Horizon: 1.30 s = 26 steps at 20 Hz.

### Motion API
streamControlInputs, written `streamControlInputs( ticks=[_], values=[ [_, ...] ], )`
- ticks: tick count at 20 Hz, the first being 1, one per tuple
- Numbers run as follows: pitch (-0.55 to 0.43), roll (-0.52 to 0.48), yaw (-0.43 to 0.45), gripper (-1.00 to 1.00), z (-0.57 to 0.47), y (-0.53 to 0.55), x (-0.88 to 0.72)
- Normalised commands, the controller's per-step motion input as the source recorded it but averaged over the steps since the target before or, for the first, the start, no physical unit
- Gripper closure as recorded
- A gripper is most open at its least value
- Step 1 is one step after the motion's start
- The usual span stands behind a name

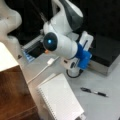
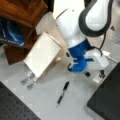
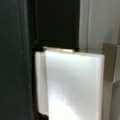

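Looking at a front view, you find the end effector (image 1: 73, 72) low over the grey worktop (image 1: 100, 100), off to one side of the notepad (image 1: 60, 98) and the pen (image 1: 94, 92); you cannot tell how far it is open, nor whether it has hold of anything. In a front view the pen (image 2: 62, 93) lies flat, apart from the notepad (image 2: 42, 53). It looks light, stiff and smooth, likely to roll, so take it across the middle of its barrel. The wrist view shows a pale flat block (image 3: 72, 87) with a dark surface beside it.
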Motion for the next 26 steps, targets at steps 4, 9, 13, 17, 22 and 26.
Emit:
streamControlInputs(
  ticks=[4, 9, 13, 17, 22, 26],
  values=[
    [-0.172, 0.172, -0.097, -1.00, -0.29, 0.05, -0.06],
    [-0.164, 0.166, -0.087, -1.00, -0.25, 0.03, -0.13],
    [-0.116, 0.170, -0.101, -1.00, -0.12, 0.02, -0.17],
    [-0.099, 0.169, -0.116, -1.00, -0.08, 0.01, -0.19],
    [-0.088, 0.163, -0.111, -1.00, -0.06, -0.01, -0.23],
    [-0.085, 0.144, -0.114, 1.00, -0.07, 0.00, -0.23]
  ],
)
